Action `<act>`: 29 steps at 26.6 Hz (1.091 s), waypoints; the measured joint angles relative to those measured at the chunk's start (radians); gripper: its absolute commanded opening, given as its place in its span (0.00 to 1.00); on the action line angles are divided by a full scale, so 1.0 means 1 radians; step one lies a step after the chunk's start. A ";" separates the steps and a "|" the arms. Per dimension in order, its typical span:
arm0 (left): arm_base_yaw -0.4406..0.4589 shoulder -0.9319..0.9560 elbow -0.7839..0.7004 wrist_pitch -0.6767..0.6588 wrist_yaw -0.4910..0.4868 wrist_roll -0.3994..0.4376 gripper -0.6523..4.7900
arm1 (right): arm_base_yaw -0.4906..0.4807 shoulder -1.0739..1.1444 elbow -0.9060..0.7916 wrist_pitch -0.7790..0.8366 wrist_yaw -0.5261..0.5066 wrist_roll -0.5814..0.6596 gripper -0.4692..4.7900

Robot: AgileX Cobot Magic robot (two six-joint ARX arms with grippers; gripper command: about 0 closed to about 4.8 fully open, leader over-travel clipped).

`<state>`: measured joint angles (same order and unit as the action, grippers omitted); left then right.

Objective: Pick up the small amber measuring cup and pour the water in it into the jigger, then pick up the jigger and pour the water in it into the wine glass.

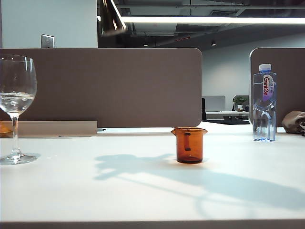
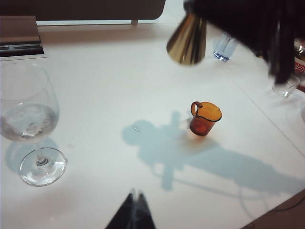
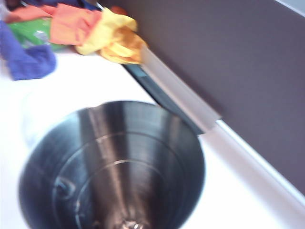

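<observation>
Left wrist view: right tool [image 2: 200, 19] pinches the gold metal hourglass jigger [image 2: 187, 42] aloft; wine-glass pour looks done, setting down next. Left tool [image 2: 135, 200] pressed together.

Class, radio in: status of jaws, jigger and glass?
Right gripper shut on jigger, held aloft. Left gripper shut, idle, raised. Wine glass holds water; amber cup standing. Nothing obstructing.

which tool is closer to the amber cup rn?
Likely right, though depth is unclear. The right tool, barely visible, holds the jigger raised above the table behind the amber cup. The left tool, shut, hovers farther off on the cup's wine-glass side.
</observation>
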<state>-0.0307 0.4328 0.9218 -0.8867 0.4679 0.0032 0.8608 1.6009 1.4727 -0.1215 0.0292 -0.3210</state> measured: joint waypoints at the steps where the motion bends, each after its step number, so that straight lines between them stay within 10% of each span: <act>1: 0.000 0.000 0.000 0.000 0.000 0.000 0.12 | 0.000 -0.017 -0.050 0.032 -0.009 0.011 0.09; 12: 0.000 0.000 0.000 0.000 0.000 0.000 0.12 | -0.079 0.056 -0.485 0.718 -0.171 0.246 0.09; 29: 0.000 0.000 0.000 0.000 0.000 0.000 0.12 | -0.130 0.370 -0.431 0.857 -0.184 0.336 0.09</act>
<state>-0.0303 0.4328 0.9218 -0.8867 0.4683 0.0032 0.7303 1.9705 1.0420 0.7357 -0.1547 0.0151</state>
